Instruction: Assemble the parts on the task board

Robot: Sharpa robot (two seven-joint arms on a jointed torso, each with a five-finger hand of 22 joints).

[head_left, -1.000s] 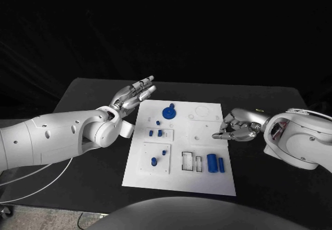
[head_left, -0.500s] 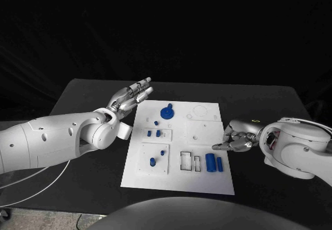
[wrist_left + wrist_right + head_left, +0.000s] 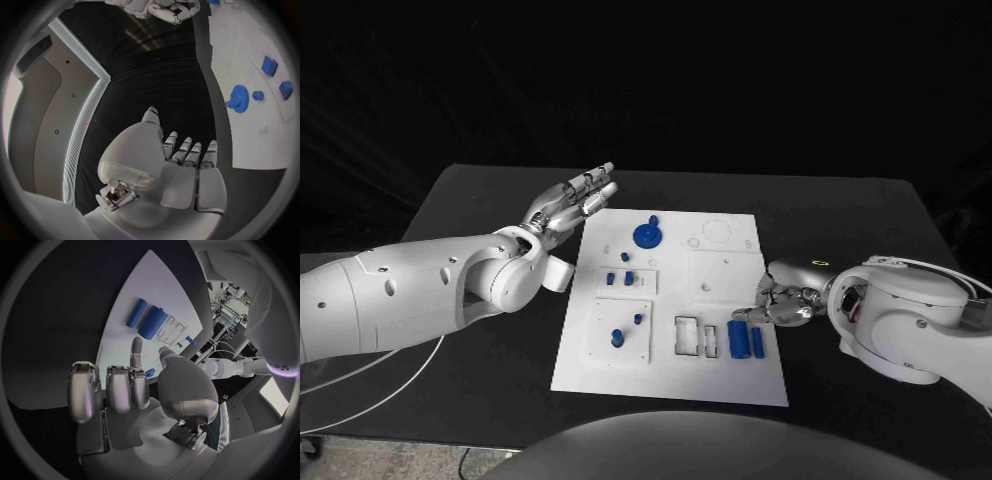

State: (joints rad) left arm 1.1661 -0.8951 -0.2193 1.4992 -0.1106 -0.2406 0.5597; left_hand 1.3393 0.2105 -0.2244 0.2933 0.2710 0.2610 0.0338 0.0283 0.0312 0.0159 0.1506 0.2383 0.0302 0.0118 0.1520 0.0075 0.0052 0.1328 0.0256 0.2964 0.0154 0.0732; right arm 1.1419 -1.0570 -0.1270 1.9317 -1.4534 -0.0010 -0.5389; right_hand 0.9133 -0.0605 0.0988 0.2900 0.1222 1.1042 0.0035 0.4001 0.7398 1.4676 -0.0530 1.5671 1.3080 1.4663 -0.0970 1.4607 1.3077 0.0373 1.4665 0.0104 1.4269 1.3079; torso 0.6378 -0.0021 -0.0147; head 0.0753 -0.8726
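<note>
On the black table (image 3: 473, 200), the white rectangular task board (image 3: 718, 375) carries a seated blue gear (image 3: 648, 236) and small blue pegs, while two blue cylinders (image 3: 744, 339) lie loose at lower right. Right robot hand (image 3: 780, 305) hovers beside them, fingers curled, holding nothing; left robot hand (image 3: 571, 205) waits flat, fingers apart, upper left.

Task board (image 3: 672, 375): white. Parts on the board: blue gear (image 3: 648, 236) and blue cylinders (image 3: 738, 338). Table (image 3: 473, 200) beneath: black. Hands: silver.
</note>
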